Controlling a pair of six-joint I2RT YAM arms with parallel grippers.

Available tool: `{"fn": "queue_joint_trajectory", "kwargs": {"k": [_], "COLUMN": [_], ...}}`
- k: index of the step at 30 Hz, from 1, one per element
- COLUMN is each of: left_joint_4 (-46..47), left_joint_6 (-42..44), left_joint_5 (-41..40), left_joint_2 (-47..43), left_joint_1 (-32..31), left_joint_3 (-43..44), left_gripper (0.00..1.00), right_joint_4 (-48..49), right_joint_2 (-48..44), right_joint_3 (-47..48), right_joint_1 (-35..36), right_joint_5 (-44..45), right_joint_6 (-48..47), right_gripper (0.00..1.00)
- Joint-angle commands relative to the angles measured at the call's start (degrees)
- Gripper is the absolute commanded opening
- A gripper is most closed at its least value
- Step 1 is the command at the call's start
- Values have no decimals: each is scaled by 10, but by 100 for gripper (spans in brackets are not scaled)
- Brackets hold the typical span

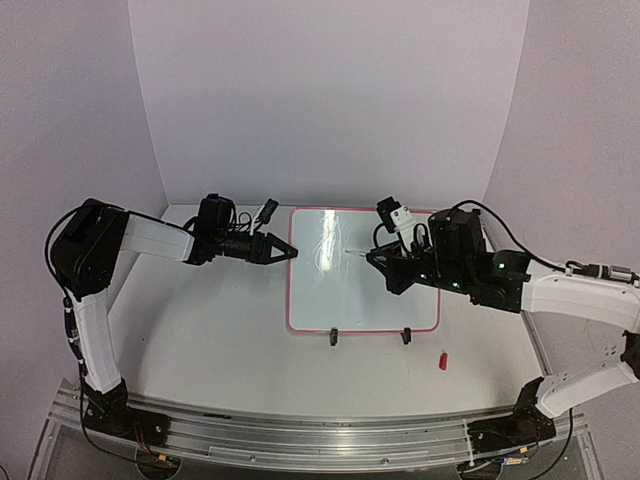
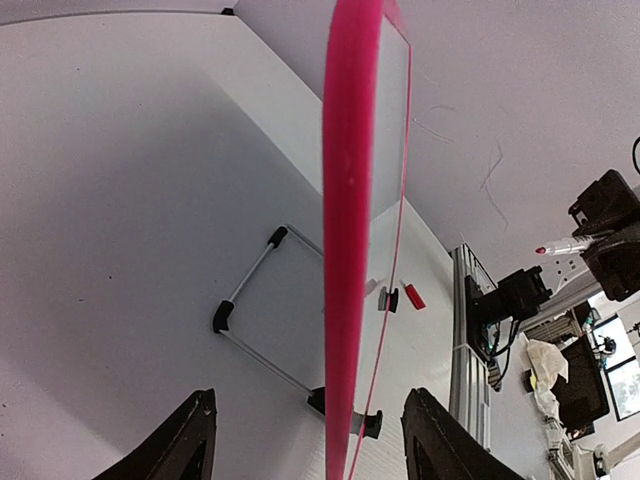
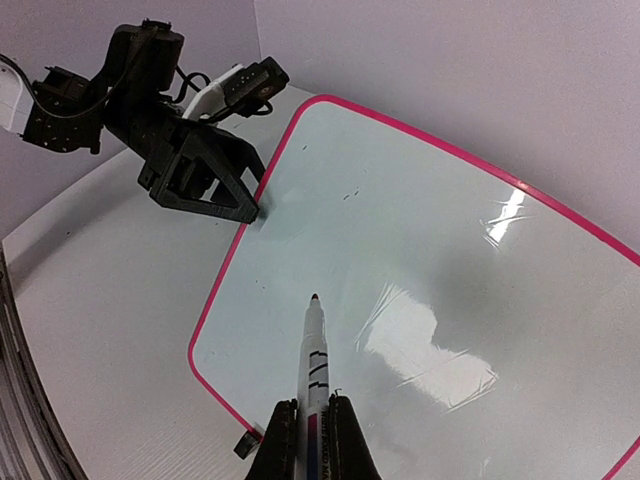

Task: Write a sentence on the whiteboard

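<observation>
Left gripper (image 1: 288,250) jaws gape astride the pink-framed white whiteboard (image 1: 365,290); right gripper (image 3: 306,425) jaws clench a white marker (image 3: 312,345); unpinned, writing may shove it.

White table (image 1: 220,330): wire stand (image 2: 248,283), red cap (image 1: 441,359)

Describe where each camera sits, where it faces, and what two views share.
Top camera: above and behind, looking down on the table; left arm, right arm show.
Left wrist: looks along the whiteboard's pink edge; the left hand straddles it.
Right wrist: looks down the marker, gripped by the right hand, at the whiteboard.
Shared: all see the whiteboard; top and right wrist see the left hand.
</observation>
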Motion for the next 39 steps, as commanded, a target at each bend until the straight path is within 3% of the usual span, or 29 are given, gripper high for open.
{"fn": "queue_joint_trajectory", "kwargs": {"k": [1, 4, 11, 15, 22, 27, 32, 39], "left_joint_4": [33, 37, 61, 89, 125, 143, 117, 164], "left_joint_6": [7, 4, 8, 10, 20, -5, 11, -40], "left_joint_5": [45, 54, 57, 49, -63, -90, -207, -243], "left_joint_2": [19, 27, 24, 14, -37, -62, -101, -131], "left_joint_1": [1, 1, 0, -1, -27, -39, -90, -108], "left_joint_3": [33, 39, 12, -23, -109, -145, -174, -228], "left_gripper": [59, 48, 1, 0, 0, 0, 0, 0], "right_joint_4": [23, 24, 24, 25, 25, 24, 24, 24], "right_joint_2": [13, 17, 19, 30, 47, 56, 53, 46], "right_joint_3": [26, 27, 29, 35, 47, 49, 50, 46], "right_joint_1": [2, 2, 2, 2, 2, 2, 2, 2], "right_joint_5": [-3, 0, -3, -10, -36, -57, -73, -94], "right_joint_6": [10, 12, 14, 4, -6, -3, 2, 5], "right_gripper": [0, 0, 0, 0, 0, 0, 0, 0]}}
